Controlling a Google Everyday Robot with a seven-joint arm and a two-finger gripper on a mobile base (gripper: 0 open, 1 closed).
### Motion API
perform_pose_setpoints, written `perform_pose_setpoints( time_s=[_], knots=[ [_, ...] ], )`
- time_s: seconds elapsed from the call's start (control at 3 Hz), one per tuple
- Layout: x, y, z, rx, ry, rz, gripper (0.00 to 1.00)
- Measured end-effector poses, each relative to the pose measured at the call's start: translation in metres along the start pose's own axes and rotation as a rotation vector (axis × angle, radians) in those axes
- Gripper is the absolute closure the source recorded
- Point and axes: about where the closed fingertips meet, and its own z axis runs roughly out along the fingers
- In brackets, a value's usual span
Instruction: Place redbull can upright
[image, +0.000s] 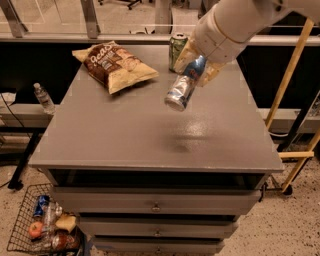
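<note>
Redbull can (184, 86) hangs tilted above the grey table (125, 140), silver end lowest, pinched at its upper blue end by the gripper (200, 66). Slick, thin-walled and probably light, it suits a gentle mid-body squeeze; a green can (177, 49) stands behind.
</note>
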Motion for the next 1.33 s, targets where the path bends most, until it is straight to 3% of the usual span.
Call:
perform_pose_setpoints(
  time_s=[0.33, 1.0, 1.33],
  knots=[
    [0.0, -0.008, -0.011, 0.12, -0.028, -0.112, 1.0],
    [0.017, 0.0, -0.011, 0.294, -0.101, -0.35, 1.0],
    [0.017, 0.0, -0.011, 0.294, -0.101, -0.35, 1.0]
  ],
)
